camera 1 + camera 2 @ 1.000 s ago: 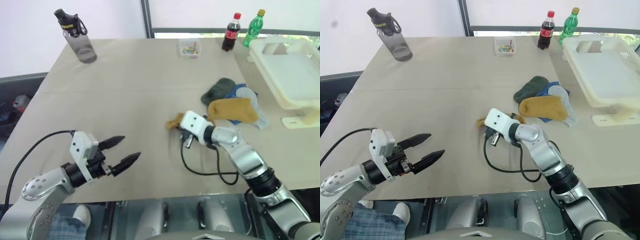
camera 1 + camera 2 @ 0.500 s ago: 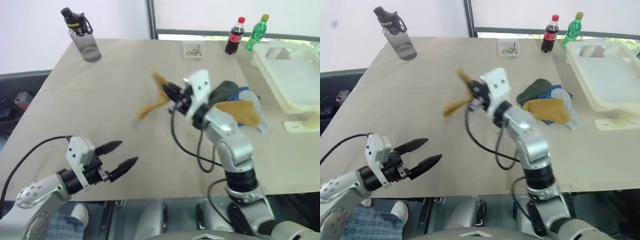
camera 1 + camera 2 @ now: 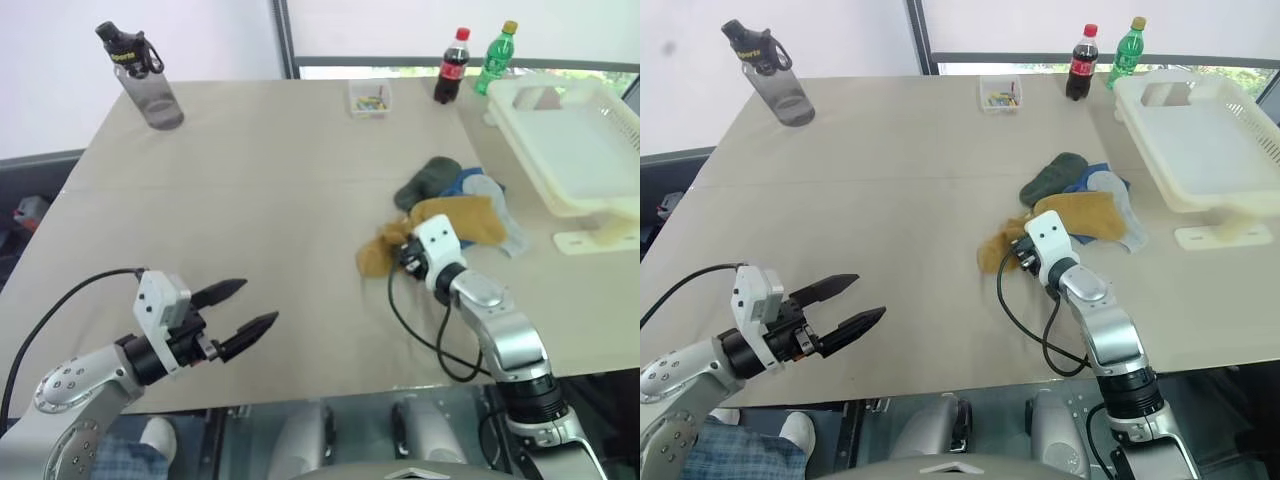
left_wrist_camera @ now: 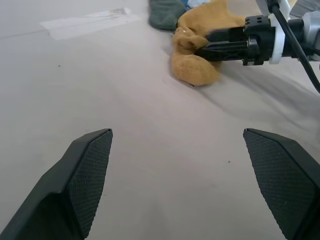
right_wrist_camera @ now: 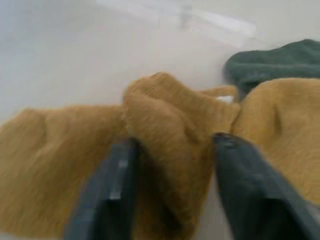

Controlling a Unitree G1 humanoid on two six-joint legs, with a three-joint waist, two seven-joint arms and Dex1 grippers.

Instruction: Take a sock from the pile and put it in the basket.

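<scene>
Task progress: nothing is lying in the basket [image 3: 590, 150] yet; all socks are resting on the table [image 3: 250, 200], so the transfer appears barely begun.
Sock in hand: a mustard-yellow sock [image 3: 378, 252] is lying crumpled just beside the pile [image 3: 470, 200], well apart from the basket.
Right gripper [image 5: 172, 200]: fingers are standing partly open astride a fold of that sock, touching it, not clamping.
Right arm pose: reaching forward, low over the table, pointing leftward.
Left gripper [image 3: 248, 310]: hovering wide open, empty, near the table's front edge.

Even daylight; blurred right wrist view.
</scene>
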